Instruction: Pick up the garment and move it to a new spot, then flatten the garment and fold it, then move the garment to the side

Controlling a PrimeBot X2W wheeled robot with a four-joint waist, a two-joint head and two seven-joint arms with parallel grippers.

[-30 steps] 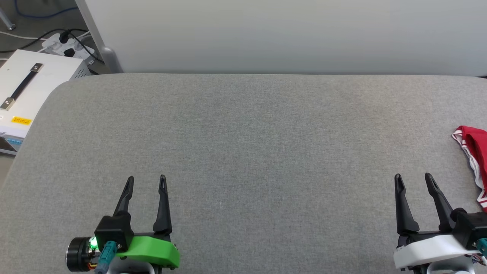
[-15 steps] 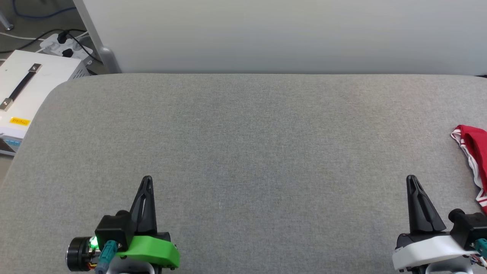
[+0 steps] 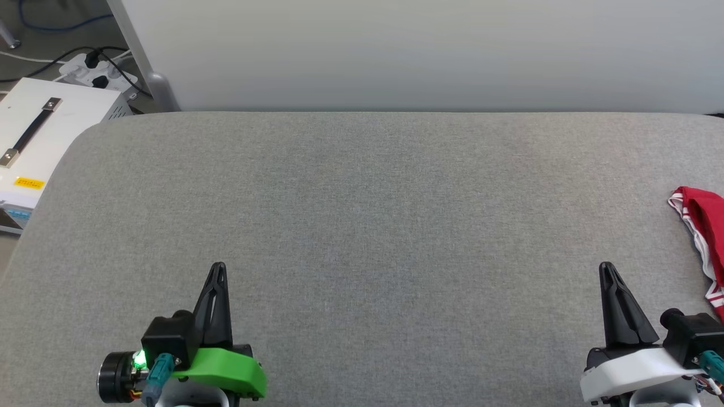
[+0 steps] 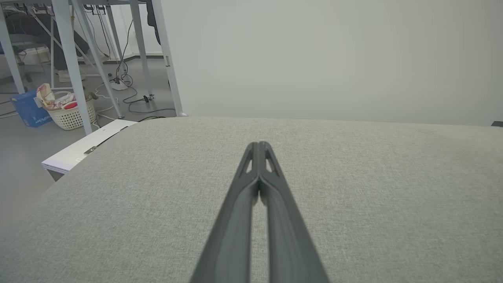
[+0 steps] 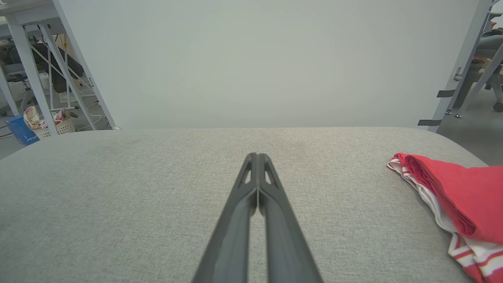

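Observation:
The garment (image 3: 707, 226) is a folded red shirt with red-and-white striped trim, lying at the table's far right edge and cut off by the head view; it also shows as the garment (image 5: 459, 196) at the right of the right wrist view. My right gripper (image 3: 606, 267) is shut and holds nothing, a short way left of the garment and nearer me. Its fingers (image 5: 251, 196) are pressed together. At the lower left my left gripper (image 3: 218, 267) is shut too, far from the garment, its fingers (image 4: 251, 184) closed over bare cloth.
A grey fabric table (image 3: 362, 215) spreads before me, backed by a pale panel (image 3: 396, 51). Off its left corner stand a white box with a handle (image 3: 34, 135) and a power strip with cables (image 3: 96, 68). A laundry basket (image 4: 67, 110) sits on the floor.
Both grippers went from open to shut, closing on nothing. The arms stayed where they were, and the garment lies as before.

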